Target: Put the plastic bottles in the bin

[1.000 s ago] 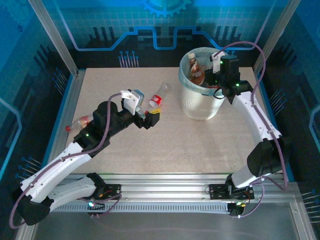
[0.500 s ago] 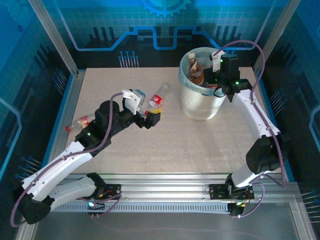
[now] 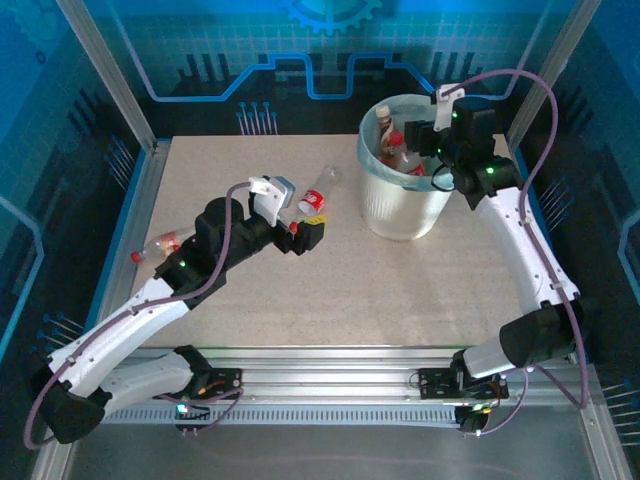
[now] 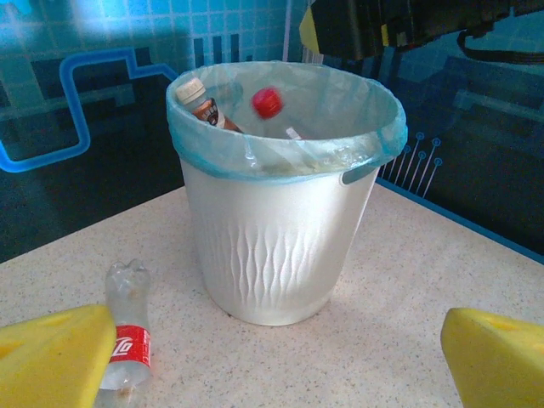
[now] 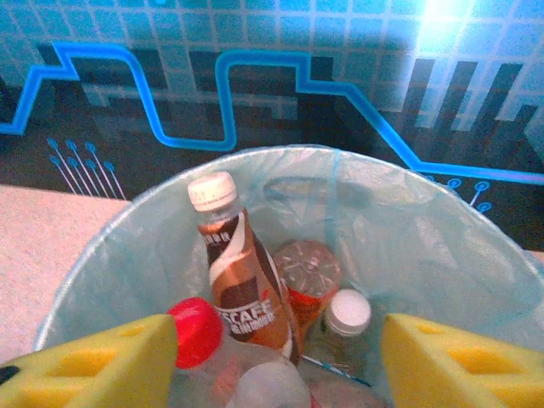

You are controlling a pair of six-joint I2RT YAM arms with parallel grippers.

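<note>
From above, the left arm stretched from 7 o'clock toward the middle, the left claw (image 3: 303,232) high over the worktop (image 3: 400,290), a clear bottle (image 3: 315,198) lying at its 12 o'clock. The right arm arched from 5 o'clock, the right claw (image 3: 430,158) above the bin (image 3: 395,205) at 1 o'clock; bare worktop lay between.

At the left wrist, the left claw (image 4: 272,361) gaped wide and empty, the bin (image 4: 280,246) ahead at 12 o'clock.

At the right wrist, the right claw (image 5: 280,365) spread wide, holding nothing, over a brown bottle (image 5: 242,280) inside the bin (image 5: 408,246).

Glossy rippled plastic bin (image 4: 276,255), thin translucent bag liner (image 4: 204,144), matt speckled table (image 4: 408,280)
</note>
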